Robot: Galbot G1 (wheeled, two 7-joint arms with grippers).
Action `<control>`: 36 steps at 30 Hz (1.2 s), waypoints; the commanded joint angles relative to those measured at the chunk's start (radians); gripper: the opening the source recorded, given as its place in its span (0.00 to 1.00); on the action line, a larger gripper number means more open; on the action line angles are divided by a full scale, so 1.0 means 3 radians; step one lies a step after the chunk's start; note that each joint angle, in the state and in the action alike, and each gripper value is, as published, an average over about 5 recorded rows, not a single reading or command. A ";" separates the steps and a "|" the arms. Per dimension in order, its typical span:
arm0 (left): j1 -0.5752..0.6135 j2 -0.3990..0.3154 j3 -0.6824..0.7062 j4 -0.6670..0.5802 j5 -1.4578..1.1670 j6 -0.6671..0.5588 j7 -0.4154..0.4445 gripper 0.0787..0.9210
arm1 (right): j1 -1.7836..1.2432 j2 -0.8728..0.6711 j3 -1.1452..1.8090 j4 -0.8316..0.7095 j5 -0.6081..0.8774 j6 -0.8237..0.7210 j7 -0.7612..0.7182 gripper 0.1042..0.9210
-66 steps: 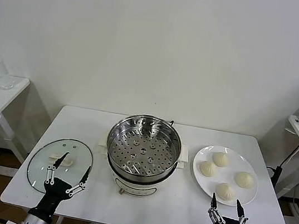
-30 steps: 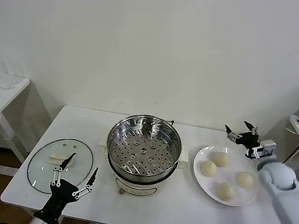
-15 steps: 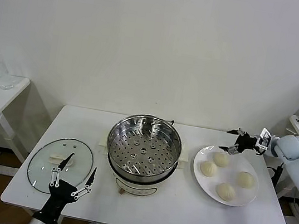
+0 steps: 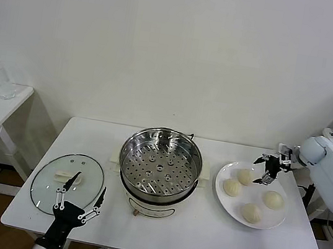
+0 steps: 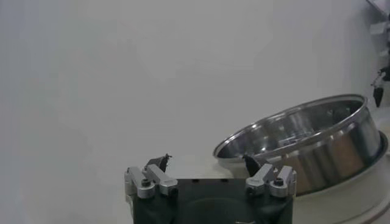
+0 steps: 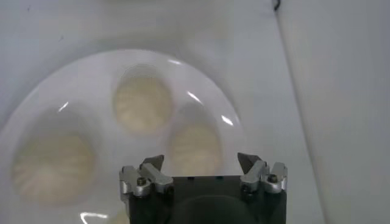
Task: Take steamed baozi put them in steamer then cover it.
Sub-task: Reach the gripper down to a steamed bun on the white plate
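I am reaching my right arm in from the right side, forearm bent inward, holding my right pincer (image 4: 268,166) open and empty above the far edge of the white plate (image 4: 277,219). Four steamed baozi (image 4: 245,176) are lying on that plate, right of the steamer (image 4: 160,164), which is standing uncovered at the middle of the surface (image 4: 200,236). I am keeping my left arm raised at the near edge, left pincer (image 4: 77,198) open, beside the glass lid (image 4: 52,173)
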 commanded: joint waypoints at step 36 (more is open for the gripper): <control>0.0010 -0.0004 0.0004 0.0014 0.0011 -0.0064 -0.0020 0.88 | 0.0043 0.0376 -0.0088 -0.0281 -0.0357 0.0147 0.0094 0.65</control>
